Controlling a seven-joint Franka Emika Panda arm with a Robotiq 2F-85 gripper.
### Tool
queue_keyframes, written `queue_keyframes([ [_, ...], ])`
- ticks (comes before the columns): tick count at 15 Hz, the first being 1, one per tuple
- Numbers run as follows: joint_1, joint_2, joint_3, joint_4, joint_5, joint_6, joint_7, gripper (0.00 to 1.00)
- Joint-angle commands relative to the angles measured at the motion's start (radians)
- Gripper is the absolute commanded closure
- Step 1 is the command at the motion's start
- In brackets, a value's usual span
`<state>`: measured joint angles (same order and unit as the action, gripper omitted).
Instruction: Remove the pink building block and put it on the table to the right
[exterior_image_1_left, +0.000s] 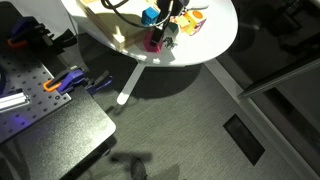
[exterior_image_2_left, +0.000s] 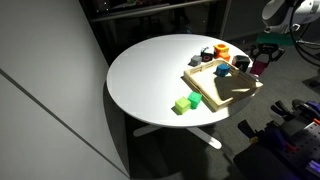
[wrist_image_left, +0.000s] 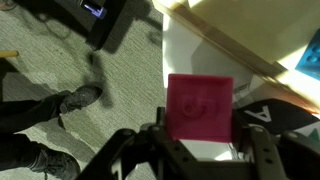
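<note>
The pink building block (wrist_image_left: 200, 108) fills the middle of the wrist view, clamped between my gripper's (wrist_image_left: 200, 150) two fingers. In both exterior views the gripper (exterior_image_1_left: 160, 38) (exterior_image_2_left: 263, 58) hangs at the edge of the round white table (exterior_image_1_left: 215, 45) (exterior_image_2_left: 150, 70), shut on the pink block (exterior_image_1_left: 154, 43) (exterior_image_2_left: 260, 67). The block is held just beyond the wooden tray (exterior_image_2_left: 228, 88), about at the table's rim. I cannot tell whether it touches the tabletop.
A blue block (exterior_image_1_left: 149, 15) (exterior_image_2_left: 240, 62), an orange-yellow toy (exterior_image_1_left: 192, 20) (exterior_image_2_left: 222, 50) and a black piece (exterior_image_2_left: 205, 56) sit by the tray. A green block (exterior_image_2_left: 185, 103) lies on the table. A black perforated workbench (exterior_image_1_left: 40, 110) stands nearby. Shoes (wrist_image_left: 75, 100) show on the carpet.
</note>
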<state>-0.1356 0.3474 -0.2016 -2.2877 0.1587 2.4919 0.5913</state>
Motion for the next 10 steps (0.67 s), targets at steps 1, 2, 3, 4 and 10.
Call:
queue_keyframes([
  [1, 0.005, 0.017, -0.001, 0.030, 0.025, -0.010, -0.019, 0.12],
  [2, 0.007, 0.016, -0.001, 0.029, 0.024, -0.011, -0.019, 0.05],
  [3, 0.010, 0.009, 0.001, 0.023, 0.022, -0.009, -0.021, 0.01],
  [4, 0.014, 0.003, 0.000, 0.017, 0.019, -0.007, -0.020, 0.00],
  [10, 0.051, -0.053, 0.028, -0.029, 0.003, -0.008, -0.068, 0.00],
])
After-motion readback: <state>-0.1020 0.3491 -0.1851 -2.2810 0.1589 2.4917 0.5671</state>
